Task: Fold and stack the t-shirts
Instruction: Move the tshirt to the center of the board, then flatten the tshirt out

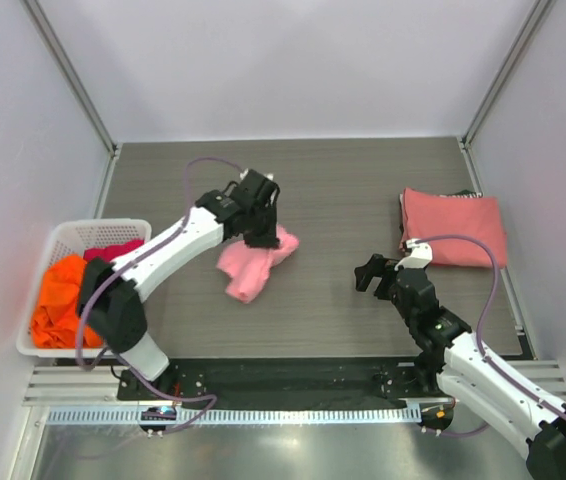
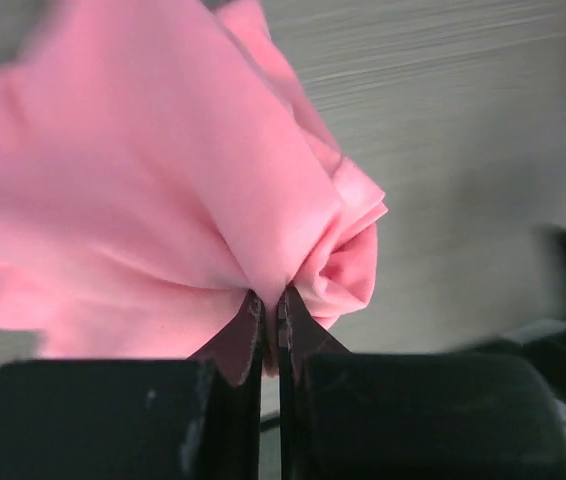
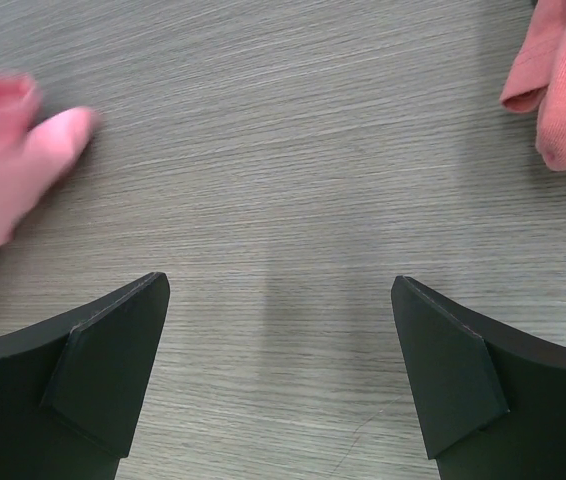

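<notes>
**Top and wrist views: taking up the next shirt for folding.** The left hand (image 1: 262, 235) has its fingers pressed together on a ridge of the light pink t-shirt (image 1: 254, 268), which lies crumpled at the middle-left of the tabletop (image 1: 343, 190). The left wrist view shows cloth pinched between the closed tips. The right hand (image 1: 376, 274) hovers with its fingers spread wide over bare wood, holding and touching nothing. It sits between the pink shirt and the folded salmon-red t-shirt (image 1: 453, 228) at the right edge.

To do this step well, the pinch probably needs to be carried up and outward so the bunched cloth falls open. The right hand would then take an opposite hem or shoulder before the shirt is laid flat. A pinch through several layers risks dragging the shirt as a lump. The orange t-shirt (image 1: 60, 300) and magenta t-shirt (image 1: 113, 250) lie in the white basket (image 1: 63, 233) at the left.
</notes>
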Available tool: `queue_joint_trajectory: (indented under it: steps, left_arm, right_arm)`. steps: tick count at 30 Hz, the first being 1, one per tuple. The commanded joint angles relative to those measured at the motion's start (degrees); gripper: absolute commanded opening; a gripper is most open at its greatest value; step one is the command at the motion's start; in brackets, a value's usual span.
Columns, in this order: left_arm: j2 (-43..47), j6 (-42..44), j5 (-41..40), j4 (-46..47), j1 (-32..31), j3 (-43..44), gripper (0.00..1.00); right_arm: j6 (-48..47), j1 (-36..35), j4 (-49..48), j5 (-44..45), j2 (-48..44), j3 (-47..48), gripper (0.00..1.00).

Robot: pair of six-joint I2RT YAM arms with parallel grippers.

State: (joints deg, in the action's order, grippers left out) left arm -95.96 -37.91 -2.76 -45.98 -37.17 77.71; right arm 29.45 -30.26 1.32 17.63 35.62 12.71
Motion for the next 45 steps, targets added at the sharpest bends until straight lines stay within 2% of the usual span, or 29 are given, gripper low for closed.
queue_joint_trajectory:
  steps: [1,4,6,8,9,10,11,13,15,19,22,23,26,31,35,39,43,44,45]
  left_arm:
    - [13.05,-3.04,14.09,7.56,-0.54,7.62,0.0]
    - [18.52,-6.2,14.02,8.36,5.51,6.32,0.0]
    - [22.65,-6.83,12.01,8.27,10.51,0.36,0.01]
    - [23.71,-5.43,9.89,7.22,11.15,-5.95,0.09]
    - [23.8,-4.38,8.93,6.52,11.15,-8.17,0.23]
    - [23.72,-4.54,6.05,5.9,11.15,-10.71,0.53]
    - [23.54,-5.32,3.41,5.11,11.15,-12.74,0.9]
    - [23.63,-6.39,-0.56,5.27,11.07,-18.89,0.98]
    - [24.5,-5.86,-1.36,7.38,11.15,-23.37,0.98]
    - [28.45,-4.89,-4.96,9.15,10.36,-26.91,0.98]
    - [31.97,-4.54,-4.97,10.99,10.36,-29.37,0.97]
    - [32.5,-4.54,-2.88,12.3,10.36,-29.89,0.97]
    - [33.03,-4.36,1.52,13.9,10.45,-32.26,0.94]
    - [33.03,-4.54,3.91,12.06,8.7,-35.52,0.91]
    - [31.37,-7.6,-1.45,8.36,4.75,-36.58,0.87]
    - [29.0,-10.25,-2.59,9.59,1.4,-38.51,0.82]
    - [28.46,-12.1,-5.22,12.13,0.87,-41.67,0.77]
    - [28.55,-12.36,-6.1,12.4,0.87,-42.2,0.76]
    - [28.64,-12.88,-6.9,12.75,0.87,-43.16,0.74]
  right_arm:
    - [-0.45,-0.15,-2.38,0.74,-0.28,2.23,0.99]
    - [-0.45,-0.15,-2.2,0.83,-0.63,2.14,0.99]
    - [-0.45,-0.15,-2.2,0.83,-0.9,2.06,0.99]
    - [-0.36,-0.15,-2.11,0.74,-1.16,2.06,0.99]
    - [-0.53,-0.15,-2.11,0.65,-1.34,2.06,0.99]
    - [-0.62,-0.15,-2.11,0.57,-1.43,1.97,0.99]
    - [-0.62,-0.15,-2.2,0.57,-1.6,1.88,0.99]
    - [-1.06,-0.15,-2.29,-0.22,-1.86,1.79,0.99]
    - [-1.85,-0.15,-2.99,-2.49,-2.3,1.71,0.98]
    - [-3.44,-0.15,-6.06,-10.41,-1.69,1.53,0.88]
    - [-2.91,-0.15,-7.04,-16.47,3.21,3.98,0.76]
    - [-2.82,-0.15,-6.95,-19.36,5.06,5.03,0.69]
    - [-1.42,-0.32,-7.91,-29.02,16.02,9.77,0.64]
    - [-1.42,-1.47,-6.86,-30.64,27.02,15.85,0.65]
    - [-0.71,-2.26,-6.94,-30.72,34.95,19.8,0.64]
    - [0.43,-3.31,-10.1,-31.51,41.45,22.61,0.64]
    - [0.78,-3.75,-10.64,-31.08,47.78,26.13,0.63]
    - [0.78,-3.75,-10.73,-31.34,49.88,26.83,0.6]
    - [0.87,-3.75,-11.16,-31.95,50.77,27.89,0.51]
